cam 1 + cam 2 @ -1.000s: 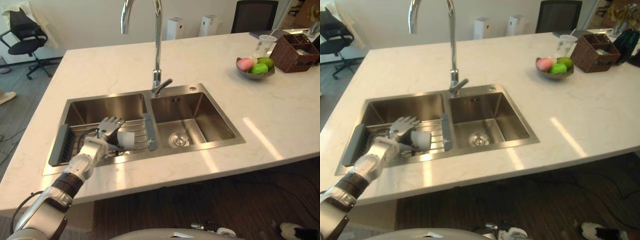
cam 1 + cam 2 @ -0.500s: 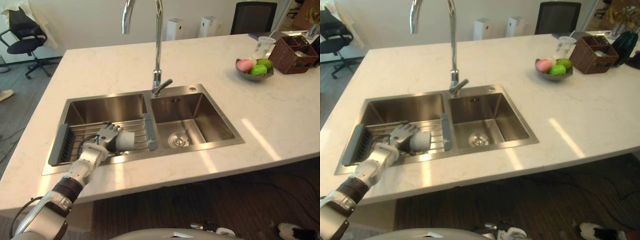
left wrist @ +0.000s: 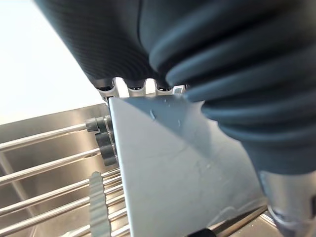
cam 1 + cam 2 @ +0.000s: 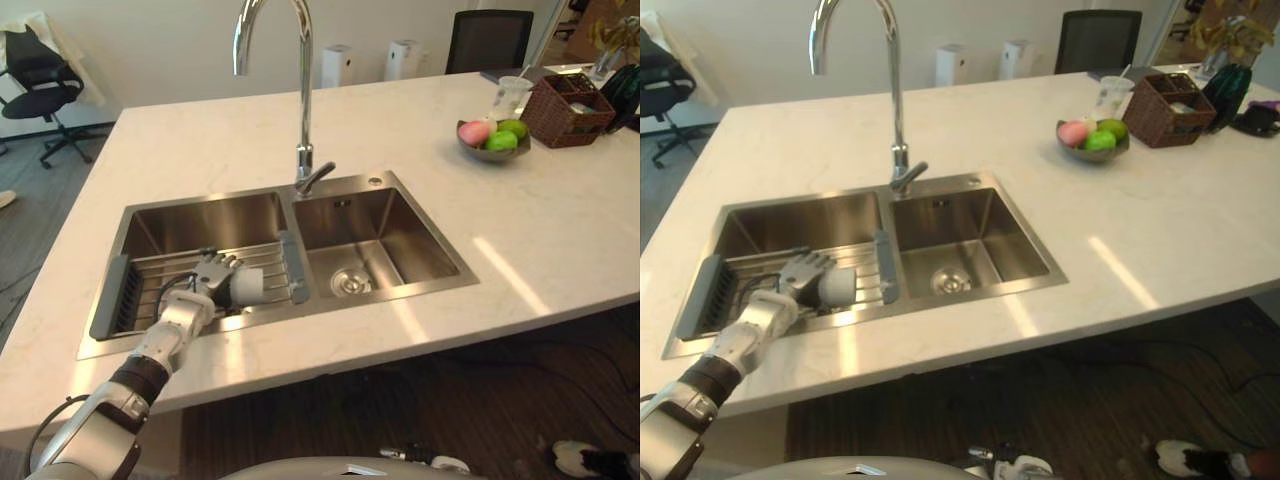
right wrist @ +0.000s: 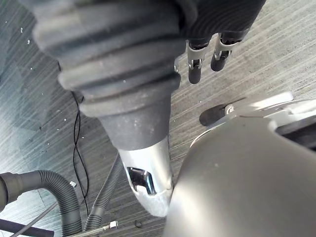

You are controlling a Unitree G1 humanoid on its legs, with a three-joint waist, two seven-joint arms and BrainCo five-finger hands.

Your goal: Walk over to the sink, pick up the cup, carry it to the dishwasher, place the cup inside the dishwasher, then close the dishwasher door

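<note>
Head views: left hand (image 4: 213, 274) is down in the left basin of the sink (image 4: 378, 181), fingers spread open at the cup (image 4: 249, 285). The cup is pale grey and lies on its side on the wire rack (image 4: 145, 290) that spans that basin, mouth toward the divider. Hand is open beside the cup. The left wrist view adds the close detail: the cup wall (image 3: 182, 173) sits tight against the base of the fingers, with rack wires (image 3: 44, 168) running beneath and beside it. The right wrist view has the right hand (image 5: 196, 66) hanging above the grey floor (image 5: 276, 59), fingers straight and loose, holding nothing; a ribbed grey hose (image 5: 64, 197) lies on the floor nearby.

Containers: the right basin holds just its drain (image 4: 347, 284). The tall faucet (image 4: 303, 100) stands behind the divider. On the counter (image 4: 200, 150), far right, a grey bowl (image 4: 480, 153) holds one pink and some green fruit. Just beyond it stand a clear plastic cup with a straw (image 4: 510, 95) and a brown wicker basket (image 4: 560, 125); its contents are too small to tell. The right eye view also catches a dark green object (image 4: 1230, 82) just beside the basket.
</note>
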